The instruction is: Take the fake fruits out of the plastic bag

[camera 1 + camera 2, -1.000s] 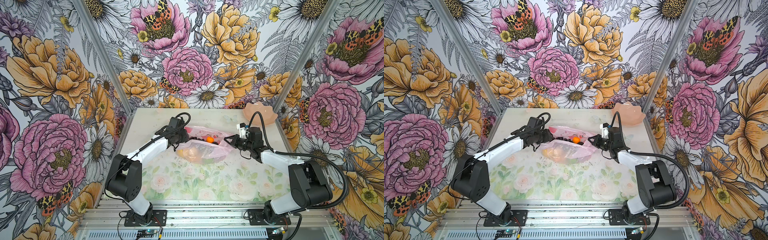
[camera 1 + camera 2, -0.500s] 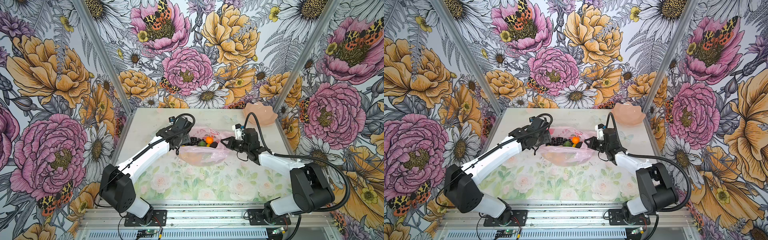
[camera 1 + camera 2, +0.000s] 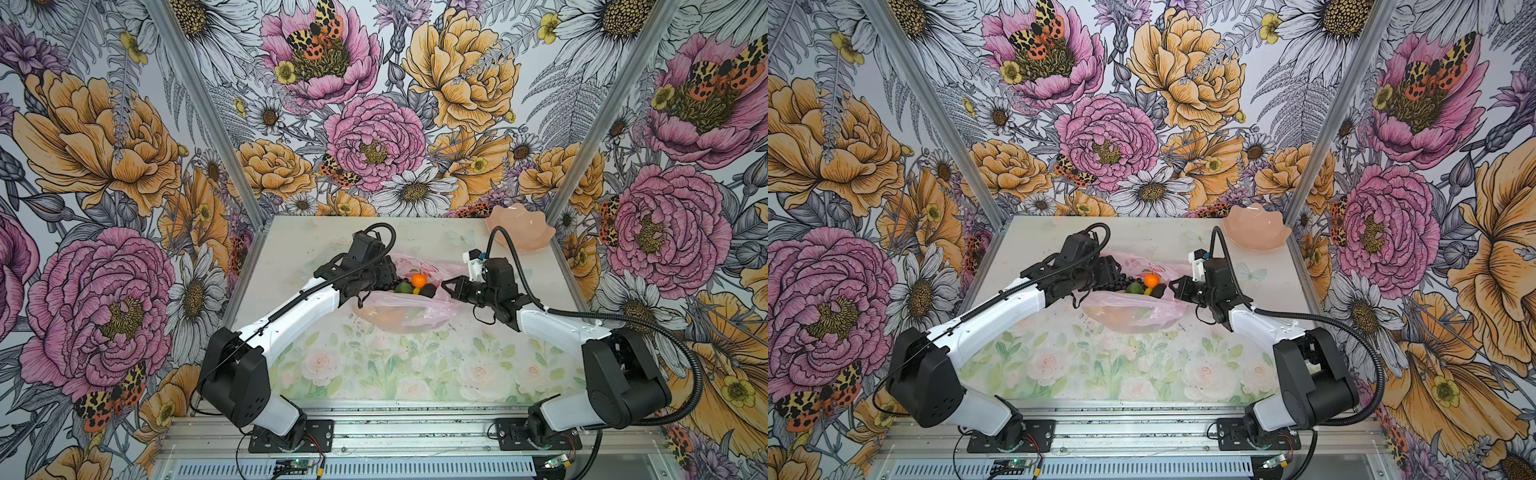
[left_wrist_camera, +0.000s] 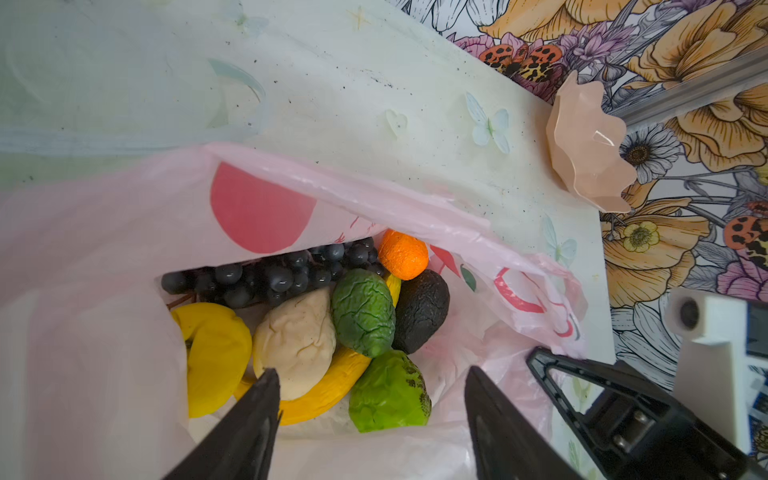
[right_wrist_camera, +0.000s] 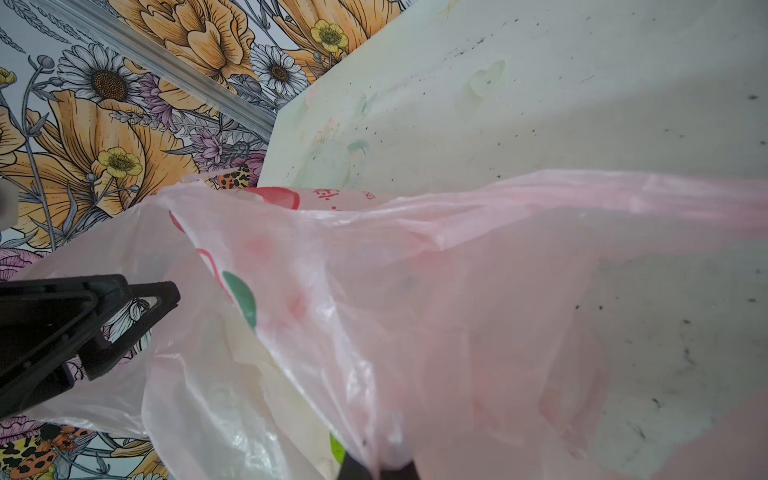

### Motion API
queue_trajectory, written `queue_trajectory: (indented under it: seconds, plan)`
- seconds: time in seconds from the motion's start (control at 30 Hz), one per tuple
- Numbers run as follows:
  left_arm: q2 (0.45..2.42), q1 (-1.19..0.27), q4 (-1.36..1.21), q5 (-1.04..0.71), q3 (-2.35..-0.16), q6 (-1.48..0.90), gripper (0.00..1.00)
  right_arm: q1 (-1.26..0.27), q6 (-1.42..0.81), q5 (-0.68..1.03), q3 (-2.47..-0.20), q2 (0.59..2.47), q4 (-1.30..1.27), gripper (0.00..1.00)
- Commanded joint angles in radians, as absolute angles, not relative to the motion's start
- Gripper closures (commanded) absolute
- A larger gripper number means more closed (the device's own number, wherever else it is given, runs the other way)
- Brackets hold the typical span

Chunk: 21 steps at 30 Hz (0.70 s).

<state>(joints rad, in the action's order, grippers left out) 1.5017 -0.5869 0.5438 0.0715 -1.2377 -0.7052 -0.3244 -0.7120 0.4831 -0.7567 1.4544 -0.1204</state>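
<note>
Hovering above the fake fruits (image 4: 324, 328), left hand (image 4: 370, 370) gapes empty — right hand (image 3: 445, 285) pinches the plastic bag (image 5: 457, 291).

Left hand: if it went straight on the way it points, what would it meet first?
Probably the nearer green lime or the banana beside it, both in line with the open left hand inside the plastic bag; depth leaves unclear which comes first.

The plastic bag (image 4: 104, 249) hides part of the grape bunch (image 4: 270, 278); the cream-white piece (image 4: 297, 345) overlaps the banana (image 4: 328, 392).
</note>
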Motion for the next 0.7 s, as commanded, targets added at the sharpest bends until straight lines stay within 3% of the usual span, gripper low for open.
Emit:
queue_trajectory:
  seconds: [0.0, 0.13, 0.3, 0.53, 0.67]
  plan:
    - [1.504, -0.638, 0.614, 0.185, -1.305, -0.709, 0.25, -0.334, -0.685, 0.452, -0.793, 1.427, -0.104, 1.00]
    - [1.414, -0.746, 0.673, 0.374, -1.301, -0.788, 0.25, -0.334, -0.669, 0.412, -0.790, 1.425, -0.074, 1.00]
    - [1.329, -0.815, 0.682, 0.407, -1.227, -0.878, 0.26, -0.336, -0.658, 0.405, -0.792, 1.447, -0.064, 1.00]
    - [1.246, -0.639, 0.520, 0.226, -0.997, -0.927, 0.48, -0.337, -0.645, 0.395, -0.790, 1.431, -0.056, 1.00]
    - [1.274, -0.586, 0.411, 0.132, -0.908, -0.945, 0.47, -0.339, -0.637, 0.404, -0.793, 1.440, -0.048, 1.00]
